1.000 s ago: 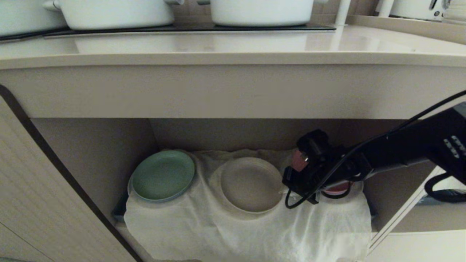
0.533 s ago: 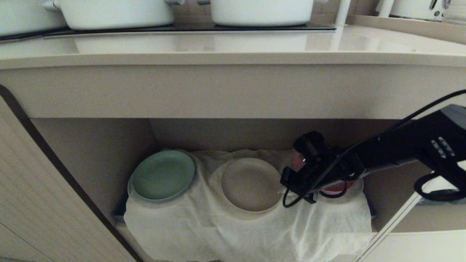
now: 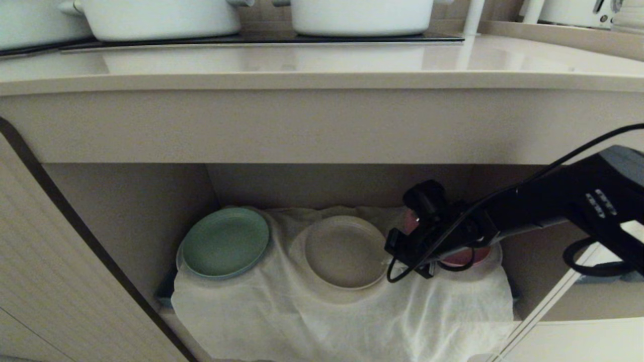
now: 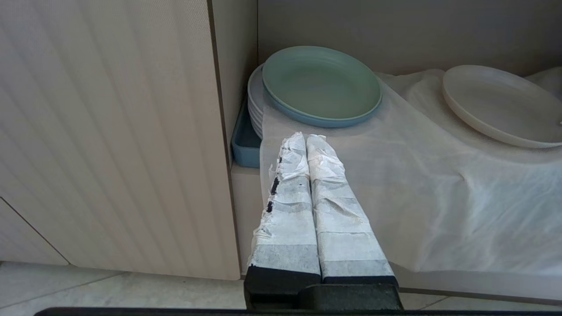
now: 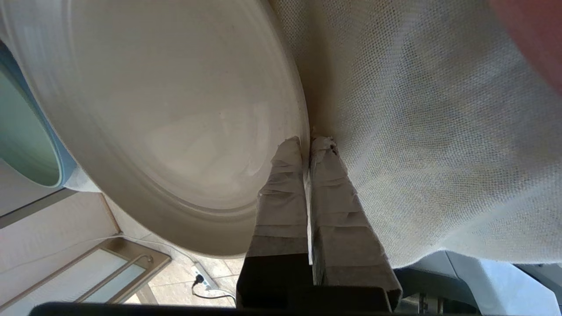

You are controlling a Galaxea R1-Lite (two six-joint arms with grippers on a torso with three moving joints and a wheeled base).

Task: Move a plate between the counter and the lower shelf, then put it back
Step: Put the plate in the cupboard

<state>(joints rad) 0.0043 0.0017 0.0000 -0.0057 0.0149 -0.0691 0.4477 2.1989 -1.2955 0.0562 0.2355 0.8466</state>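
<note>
The plate sits on the white cloth in the lower shelf, my right gripper pinching its rim.

I judge it stiff, light and smooth-glazed, so it could slip or chip; the raised rim nearest me is the sensible hold. In the right wrist view the taped fingers press together with the rim between them. It lies between the green plate and the pink plate. My left gripper hangs parked outside the shelf, its fingers pressed together and empty.
</note>
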